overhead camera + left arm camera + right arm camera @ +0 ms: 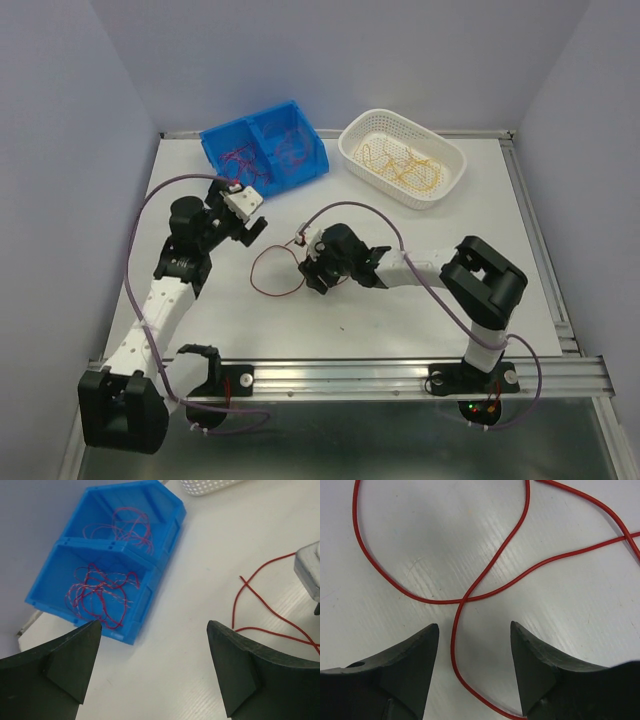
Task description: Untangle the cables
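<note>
One red cable (465,600) lies loose on the desk (395,540), crossing itself just ahead of the right end effector (473,625). Its jaws stand apart and empty, with a strand running between them. Closing here could pinch both strands at the crossing and tighten the loop, or slip off so thin a wire. Left end effector (153,623) is released, near the bin (115,544) holding other red cables (100,587).

White arms (150,310) bear black end effectors (154,627), purple-grey cables (185,178).
</note>
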